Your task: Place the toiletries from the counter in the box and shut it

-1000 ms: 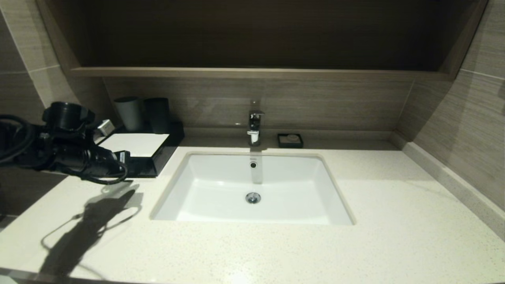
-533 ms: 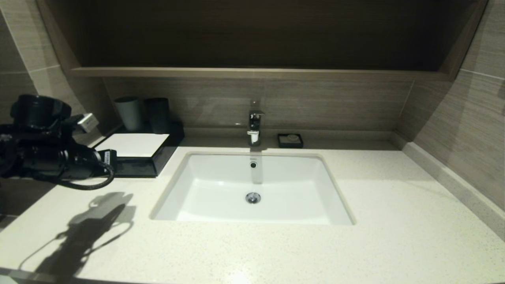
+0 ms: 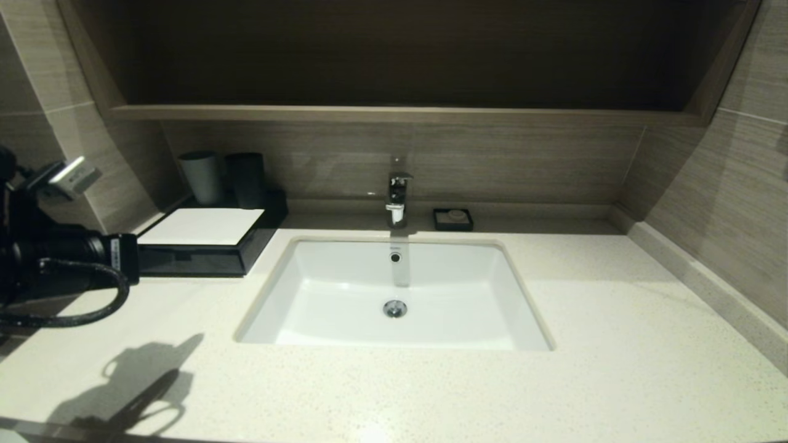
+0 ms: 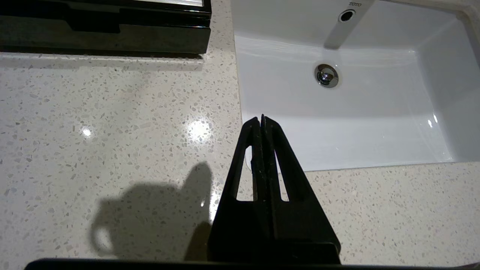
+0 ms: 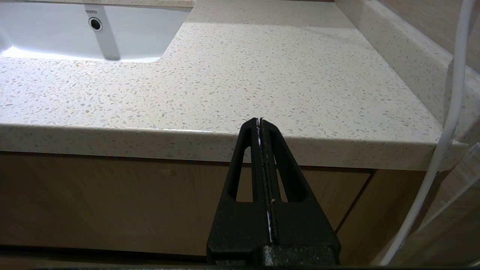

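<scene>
1. You are looking at the counter (image 3: pixel 615 344), a cream-white stone slab flecked with small grey and tan chips, glossy enough to throw back two lamp glints in the left wrist view.
2. Set into it is a white rectangular sink basin (image 3: pixel 345 307) with smooth sloping walls, a round chrome drain (image 3: pixel 394 308) and an overflow hole under the word "TOTO" (readable in both wrist views).
3. The box (image 3: pixel 203 243) sits on the counter at the basin's back left corner, near the wall: low, rectangular, glossy black sides, a flat matte white top panel. Its shallow front drawer sits flush with the front face, closed.
4. Behind the box stand two plain cylindrical cups (image 3: pixel 225 178), one pale grey and one dark.
5. A chrome faucet (image 3: pixel 397 197) rises behind the basin, and to its right lies a small black square soap dish (image 3: pixel 453 219) with a round pale piece in it.
6. Your left gripper (image 4: pixel 261 123) hangs over the counter by the basin's near left rim, its two black triangular fingers pressed together with nothing between them; the left arm shows at the far left of the head view.
7. Your right gripper (image 5: pixel 259 125) is parked below the counter's front edge, before the wood-grain cabinet face, fingers likewise pressed together and holding nothing. A white cable (image 5: pixel 446 123) hangs beside it.
</scene>
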